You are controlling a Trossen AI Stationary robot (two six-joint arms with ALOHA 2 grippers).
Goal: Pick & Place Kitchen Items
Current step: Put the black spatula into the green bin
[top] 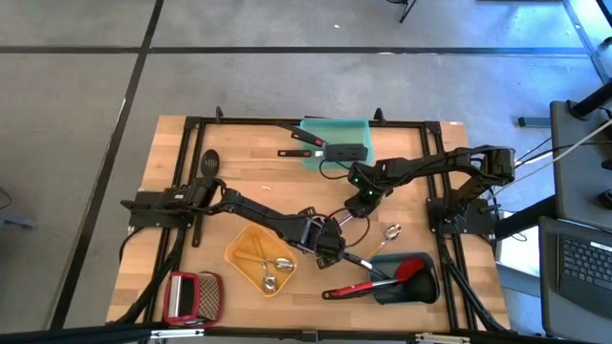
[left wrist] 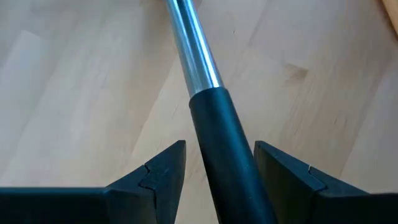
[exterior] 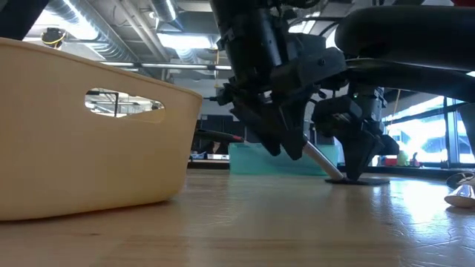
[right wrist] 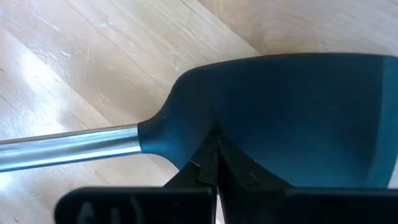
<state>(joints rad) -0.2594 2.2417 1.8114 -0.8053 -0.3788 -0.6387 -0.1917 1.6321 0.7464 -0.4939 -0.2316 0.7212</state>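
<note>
A black turner lies between my two grippers. Its wide blade (right wrist: 292, 118) lies on the wood table, and its metal shaft (exterior: 323, 162) slants up to a black handle (left wrist: 217, 143). My left gripper (top: 330, 244) is open near the table's front middle. Its fingers (left wrist: 163, 171) stand on either side of the handle with narrow gaps. My right gripper (top: 361, 203) is shut, pointing down on the blade; it shows behind the left gripper in the low view (exterior: 358, 159). My right gripper sets its shut fingertips (right wrist: 216, 158) on the turner's blade near the neck (right wrist: 186, 124), coming from above and pointing down. The blade lies flat on the table under them, and the shaft runs off toward my left gripper.
A yellow tray (top: 239, 250) with small metal spoons is left of the left gripper. A grey-blue tray (top: 427, 287) at the front right holds a red spoon and black utensils. A teal tray (top: 356, 129) stands far. A red-framed grater (top: 191, 296), a black slotted spoon (top: 208, 162) and a loose metal spoon (top: 391, 232) also lie here.
</note>
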